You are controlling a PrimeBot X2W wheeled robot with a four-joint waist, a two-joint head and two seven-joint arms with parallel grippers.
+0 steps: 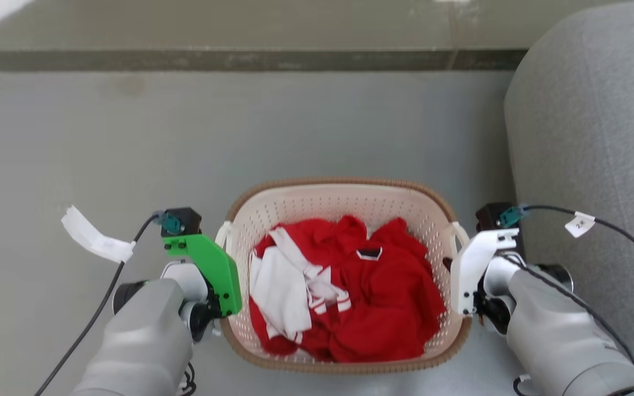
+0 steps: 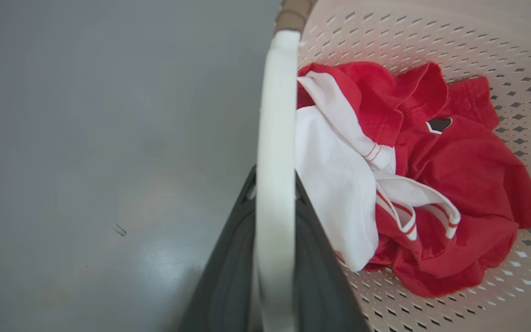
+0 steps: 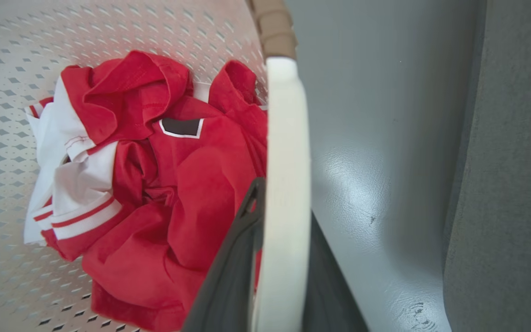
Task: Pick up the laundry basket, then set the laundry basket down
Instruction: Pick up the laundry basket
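Basket [image 1: 344, 180]: cream, perforated, with a brown rim. It is low centre in the head view, between the two arms, over the grey floor [image 1: 130, 137] and near the sofa [image 1: 597, 137] on the robot's right. Contents: a heap of red and white clothes [image 1: 372, 297], loose and below the rim. Left gripper [image 2: 274, 184]: both dark fingers close against the left handle [image 2: 274, 115], one on each side, clamped on it. Right gripper [image 3: 286, 203]: likewise clamped on the right handle [image 3: 286, 138], with the white loop running up between its fingers. Basket attitude: rim about level, no lean to either side. Contact with the floor: cannot tell, as the base is hidden by the basket's own walls. Step in hand, by judgement: the pick-up, with both grips made and the load shared; the setting-down is not yet done. Next move calls for both arms to travel together at the same rate so the rim stays level and neither loop twists out of its grip. It also needs room kept on the right, where the arm sits just beside the sofa. When lowering, the base should meet the floor flat before either grip lets go.
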